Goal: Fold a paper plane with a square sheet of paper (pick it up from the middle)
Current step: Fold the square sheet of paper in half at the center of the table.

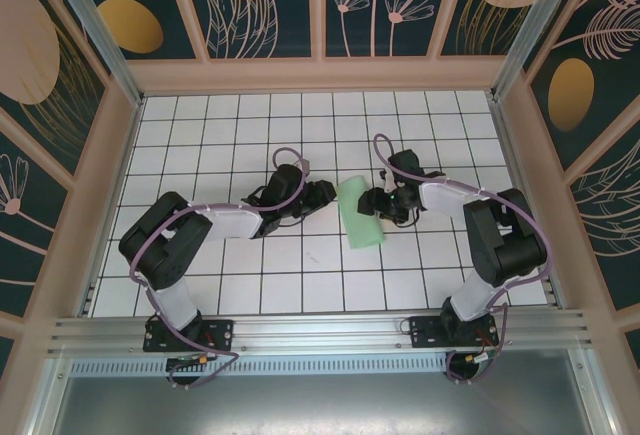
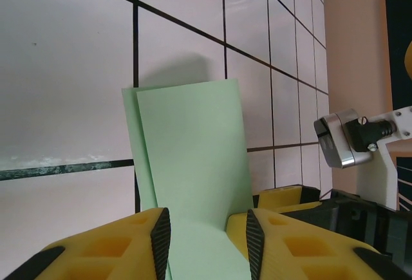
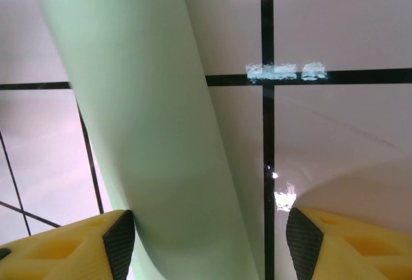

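While folded over, paper (image 2: 193, 158) beyond left pincer (image 2: 205, 244).

Folded green paper sheet (image 2: 193, 158) on gridded table (image 2: 64, 67), near end beyond left hand's (image 2: 207, 232) black pads (image 2: 161, 241)

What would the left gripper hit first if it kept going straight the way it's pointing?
Most likely the green sheet of paper, folded over, which lies beyond the fingers of the left gripper and stretches ahead of them. Past its far edge comes the tiled table, though depth is hard to judge.
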